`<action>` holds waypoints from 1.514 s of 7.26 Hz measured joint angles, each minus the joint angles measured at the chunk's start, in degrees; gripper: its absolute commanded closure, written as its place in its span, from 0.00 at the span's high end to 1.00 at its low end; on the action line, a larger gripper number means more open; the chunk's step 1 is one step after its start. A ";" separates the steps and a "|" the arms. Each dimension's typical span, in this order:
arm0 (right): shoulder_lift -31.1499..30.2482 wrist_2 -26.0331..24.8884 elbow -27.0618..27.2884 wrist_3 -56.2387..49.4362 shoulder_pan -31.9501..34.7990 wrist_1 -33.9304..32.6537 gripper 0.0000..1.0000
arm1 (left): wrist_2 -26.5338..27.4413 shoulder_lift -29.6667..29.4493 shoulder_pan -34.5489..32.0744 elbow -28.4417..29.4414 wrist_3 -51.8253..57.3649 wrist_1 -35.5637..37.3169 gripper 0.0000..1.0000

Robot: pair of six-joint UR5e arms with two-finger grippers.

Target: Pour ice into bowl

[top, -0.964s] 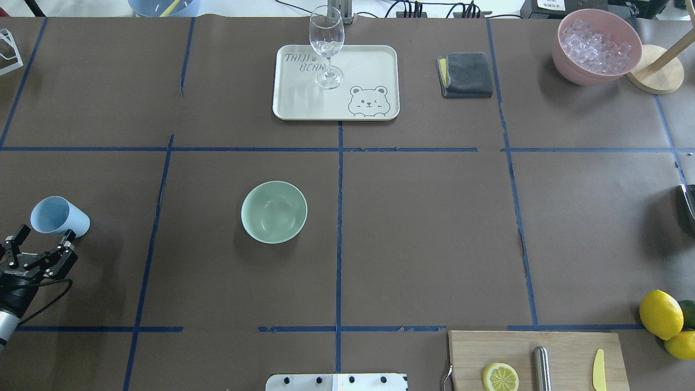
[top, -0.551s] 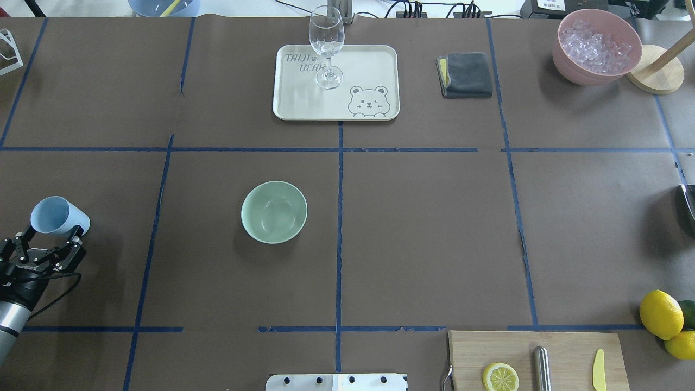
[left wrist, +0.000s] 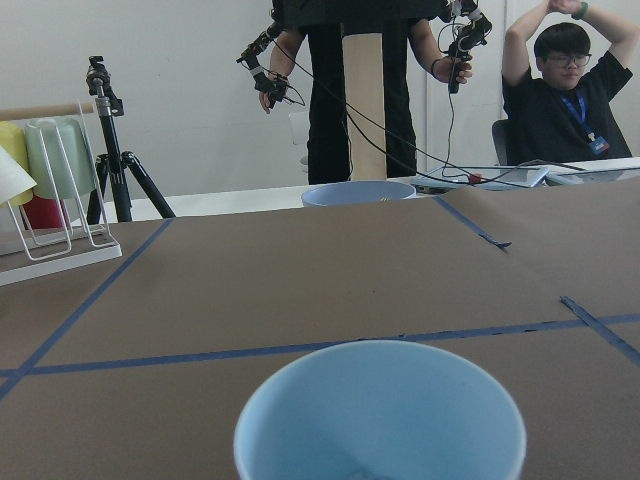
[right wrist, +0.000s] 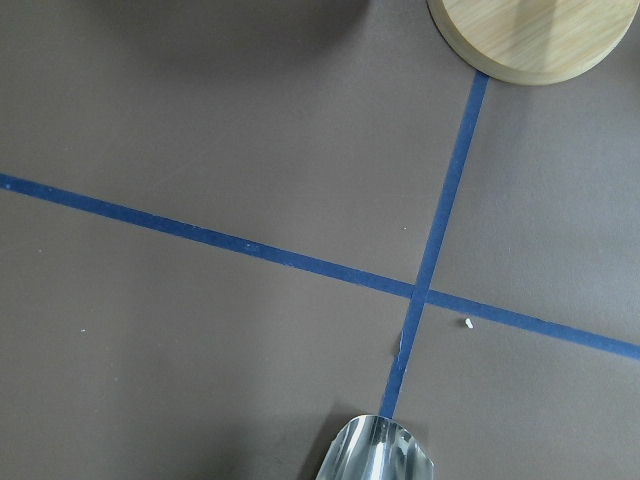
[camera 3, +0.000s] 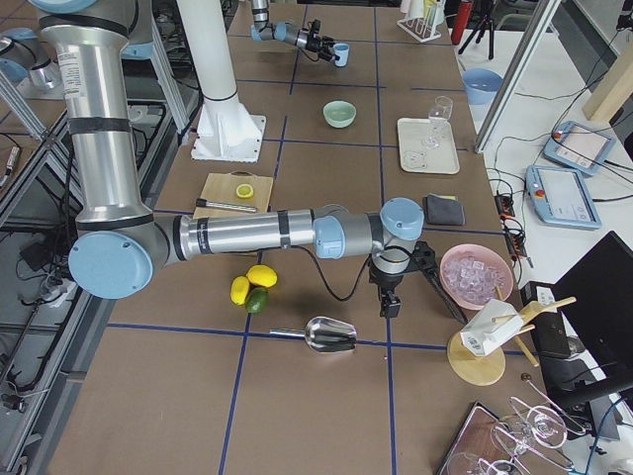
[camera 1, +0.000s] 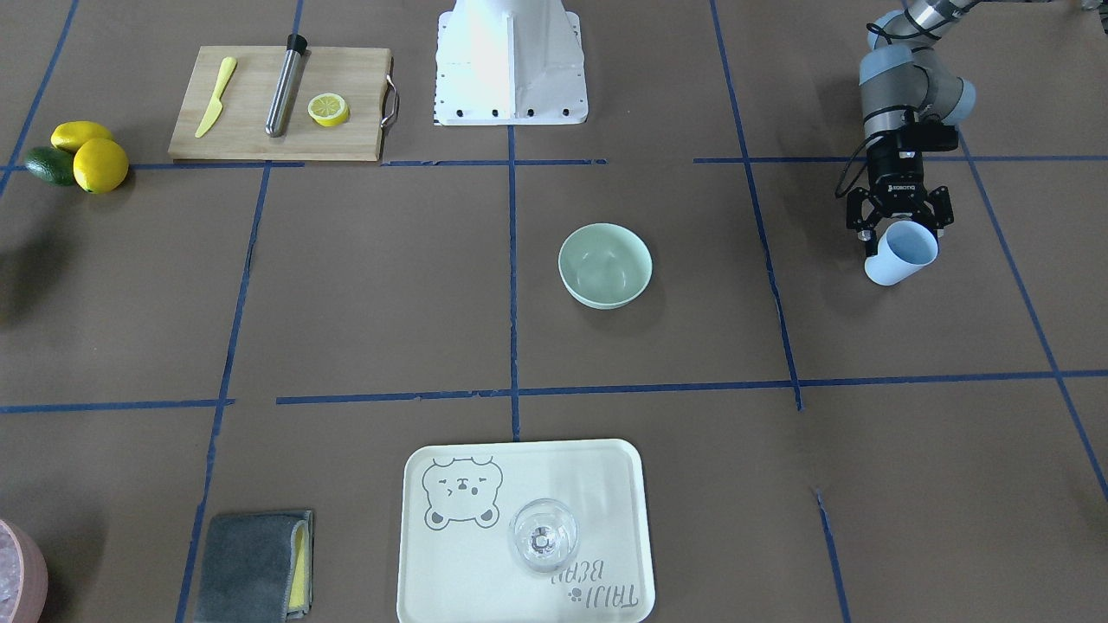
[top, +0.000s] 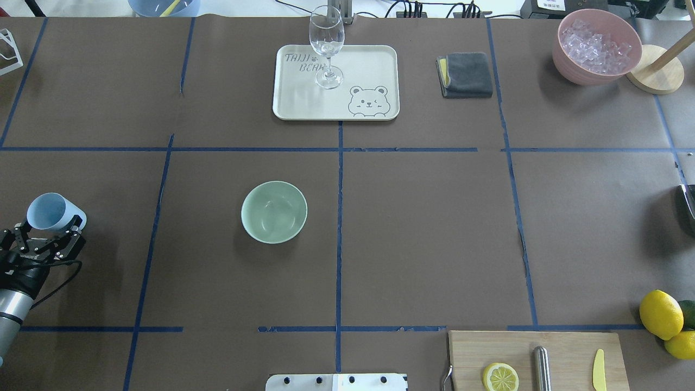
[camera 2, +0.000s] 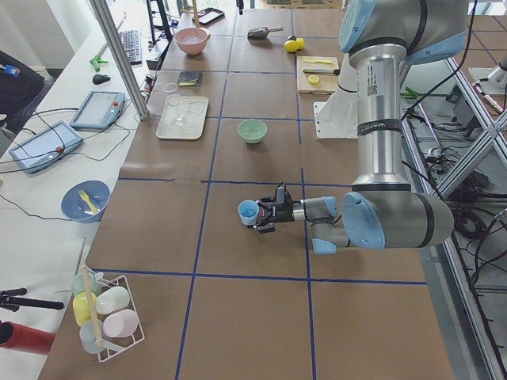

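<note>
The pale mint-green bowl (top: pixel 274 212) stands empty left of the table's middle; it also shows in the front view (camera 1: pixel 605 264) and the left view (camera 2: pixel 252 130). My left gripper (top: pixel 48 224) is open at the base of a light blue cup (top: pixel 51 212) at the table's left edge, well left of the bowl (camera 1: pixel 900 255). The cup (left wrist: pixel 380 420) fills the bottom of the left wrist view; I cannot make out ice in it. My right gripper (camera 3: pixel 389 302) hangs near the pink container and shows in the right view and at the top edge of the left view; I cannot tell whether it is open.
A cream tray (top: pixel 369 65) with a wine glass (top: pixel 326 43) stands at the far middle. A grey cloth (top: pixel 465 74) and the pink container of ice (top: pixel 597 46) are far right. A cutting board (top: pixel 564 353), lemons (top: pixel 661 314) and a metal scoop (camera 3: pixel 326 334) lie near right.
My left gripper has moved forward to the light blue cup and its fingers are open at the cup's base. The cup has shifted slightly up and left in the overhead view.
</note>
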 measured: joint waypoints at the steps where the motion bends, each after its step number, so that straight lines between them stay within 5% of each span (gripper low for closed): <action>1: 0.00 -0.02 0.00 0.00 0.02 0.00 1.00 | -0.10 -0.88 -0.22 0.43 -0.01 0.26 1.00; 7: 0.00 -0.09 0.00 0.00 0.14 0.00 1.00 | -1.01 -1.81 -1.92 1.40 -0.40 0.62 1.00; 8: 0.00 -0.11 0.00 0.00 0.14 0.00 1.00 | -1.22 -2.11 -1.97 1.60 -0.40 0.62 0.93; 9: 0.00 -0.14 -0.02 0.00 0.14 0.00 1.00 | -1.35 -2.78 -1.99 2.16 -0.37 0.62 0.77; 10: 0.00 -0.19 -0.09 0.04 0.21 0.00 1.00 | -1.41 -3.52 -2.01 2.88 -0.36 0.62 0.41; 11: -0.08 -0.21 -0.13 0.12 0.36 0.00 1.00 | -1.43 -4.01 -2.01 3.27 -0.35 0.58 0.18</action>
